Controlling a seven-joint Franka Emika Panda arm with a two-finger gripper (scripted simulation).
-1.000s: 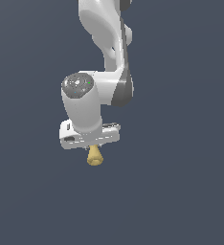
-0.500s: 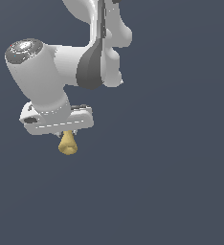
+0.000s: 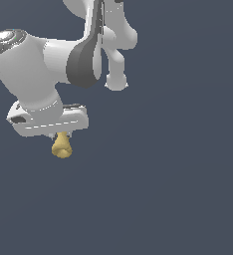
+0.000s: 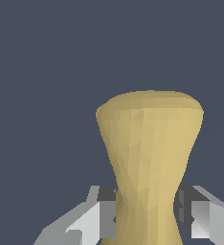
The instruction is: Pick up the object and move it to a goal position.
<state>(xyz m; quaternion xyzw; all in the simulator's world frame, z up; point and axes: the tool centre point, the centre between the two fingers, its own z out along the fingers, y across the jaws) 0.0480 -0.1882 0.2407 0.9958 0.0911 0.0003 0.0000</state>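
The object (image 3: 62,145) is a small tan-yellow hourglass-shaped piece hanging below the white hand at the exterior view's left. My gripper (image 3: 61,137) is shut on its upper part, and its fingers are mostly hidden under the hand there. In the wrist view the object (image 4: 150,158) fills the middle, flared end away from the camera, narrow waist squeezed between the two grey pads (image 4: 107,213). My gripper (image 4: 147,213) holds it in the air, with only plain dark background around it.
The white arm links (image 3: 101,40) rise above and behind the hand. Everything else in both views is uniform dark grey-blue with no other objects or edges showing.
The hand with the object has moved toward the exterior view's left and looks larger in the picture. The grip on the object is unchanged.
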